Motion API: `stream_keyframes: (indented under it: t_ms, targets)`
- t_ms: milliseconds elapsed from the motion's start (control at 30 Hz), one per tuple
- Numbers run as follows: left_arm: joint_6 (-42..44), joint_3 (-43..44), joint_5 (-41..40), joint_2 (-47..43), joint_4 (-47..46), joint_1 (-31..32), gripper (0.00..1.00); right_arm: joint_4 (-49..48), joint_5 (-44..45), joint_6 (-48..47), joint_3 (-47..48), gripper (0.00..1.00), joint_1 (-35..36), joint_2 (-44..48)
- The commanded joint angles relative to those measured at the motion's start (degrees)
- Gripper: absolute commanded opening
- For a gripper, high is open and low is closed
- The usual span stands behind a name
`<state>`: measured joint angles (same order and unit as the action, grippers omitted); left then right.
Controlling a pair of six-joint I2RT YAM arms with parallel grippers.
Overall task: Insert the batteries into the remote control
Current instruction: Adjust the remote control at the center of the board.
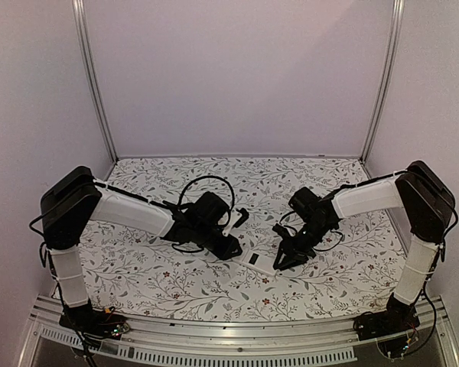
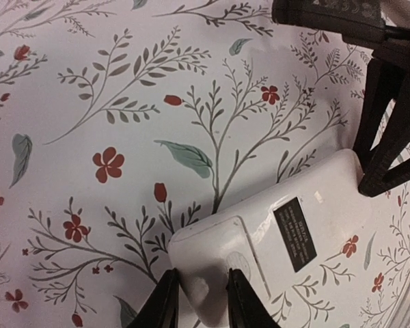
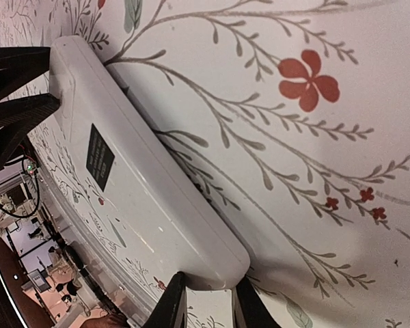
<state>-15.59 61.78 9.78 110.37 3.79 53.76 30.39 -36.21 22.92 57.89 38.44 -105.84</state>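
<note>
The remote control lies back-up on the floral cloth between my two grippers, white with a small dark label. A cover panel sits over its left end, and no recess shows. My left gripper has its jaws narrow around that covered end; one finger is at the remote's edge and the other is on the cover. My right gripper holds the opposite rounded end at its fingertips. The remote also shows in the left wrist view and the right wrist view. The batteries are not in view.
The floral cloth covers the table. Pale walls with metal corner posts close in the back and sides. An aluminium rail runs along the near edge. The right gripper's fingers show in the left wrist view.
</note>
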Motion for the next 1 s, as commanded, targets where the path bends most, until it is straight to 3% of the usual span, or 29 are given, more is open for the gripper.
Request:
stream_keyframes:
  t_ms: [0,500,833,967]
  targets:
    - [-0.7,-0.16,2.34,2.93,1.58,1.71,0.25,-0.8,3.73,-1.21,0.98,0.2,0.34,-2.92]
    - [-6.01,-3.31,5.48,3.66,0.14,4.65,0.2,-0.69,4.56,-1.59,4.06,0.16,0.4,-4.92]
    - [-7.69,-2.11,0.78,5.76,6.68,4.6,0.21,0.53,6.56,-3.32,4.62,0.15,-0.99,-5.42]
    - [-7.2,-2.68,2.51,4.91,5.97,5.19,0.21,1.17,6.97,-4.32,5.63,0.14,-1.29,-6.1]
